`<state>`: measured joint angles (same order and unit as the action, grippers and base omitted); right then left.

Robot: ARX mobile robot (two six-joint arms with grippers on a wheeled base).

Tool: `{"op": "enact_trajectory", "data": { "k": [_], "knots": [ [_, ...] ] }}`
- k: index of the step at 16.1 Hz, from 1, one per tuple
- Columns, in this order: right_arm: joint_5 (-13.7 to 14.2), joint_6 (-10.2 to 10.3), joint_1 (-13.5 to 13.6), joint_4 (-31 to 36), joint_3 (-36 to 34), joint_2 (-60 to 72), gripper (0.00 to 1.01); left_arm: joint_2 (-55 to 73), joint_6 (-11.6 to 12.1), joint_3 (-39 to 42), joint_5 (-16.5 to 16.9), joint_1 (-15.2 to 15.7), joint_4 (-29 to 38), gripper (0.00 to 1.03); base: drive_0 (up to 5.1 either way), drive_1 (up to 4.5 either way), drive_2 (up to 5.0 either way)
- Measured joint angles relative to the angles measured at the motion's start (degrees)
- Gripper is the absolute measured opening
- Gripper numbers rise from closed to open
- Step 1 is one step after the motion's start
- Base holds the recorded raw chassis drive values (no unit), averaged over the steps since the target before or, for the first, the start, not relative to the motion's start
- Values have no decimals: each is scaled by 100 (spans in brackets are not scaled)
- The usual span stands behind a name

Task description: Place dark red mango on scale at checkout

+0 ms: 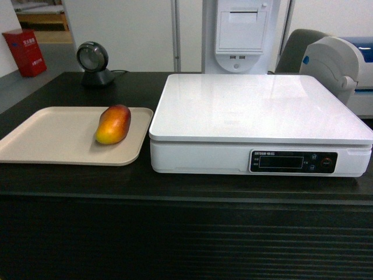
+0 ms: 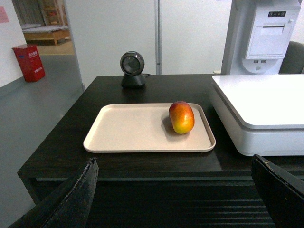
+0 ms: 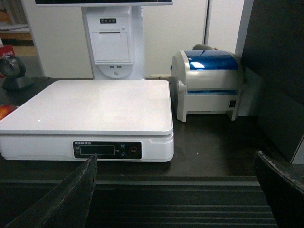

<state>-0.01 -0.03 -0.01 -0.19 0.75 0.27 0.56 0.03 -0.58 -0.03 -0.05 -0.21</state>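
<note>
Open counter point(image 1: 175, 186) in front of tray point(image 1: 35, 140) and scale point(image 1: 262, 116). Narrow gap between tray and scale. Behind: scanner point(image 1: 95, 63), receipt printer stand point(image 1: 240, 35), label printer point(image 3: 209, 83) just beside scale's right.

Head looks down at the counter; wrist views share the scale point(image 1: 259, 108)
</note>
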Motion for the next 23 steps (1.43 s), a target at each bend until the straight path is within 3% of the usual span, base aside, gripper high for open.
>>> {"op": "enact_trajectory", "data": {
  "k": [15,16,17,18,19,21,23],
  "knots": [
    [0,0,0,0,0,0,98,2,-2,0,0,0,0,98,0,0,0],
    [0,0,0,0,0,0,98,22,-37,-26,-114,-48,-146,98,0,0,0],
    [2,0,0,0,0,0,98,275,-186,-157,-688,-376,-452,98,0,0,0],
    [-2,-2,0,0,0,0,98,645,-264,-328,-1075,-743,-236,98,0,0,0],
    [0,0,0,0,0,0,98,872,-275,-533,-1165,-925,66,98,0,0,0],
    [0,0,0,0,0,0,98,1381,-282,-850,-1191,-1060,748,98,0,0,0],
    [0,0,0,-2,0,0,98,2435,-170,-866,-898,-1005,1596,98,0,0,0]
  ]
}}
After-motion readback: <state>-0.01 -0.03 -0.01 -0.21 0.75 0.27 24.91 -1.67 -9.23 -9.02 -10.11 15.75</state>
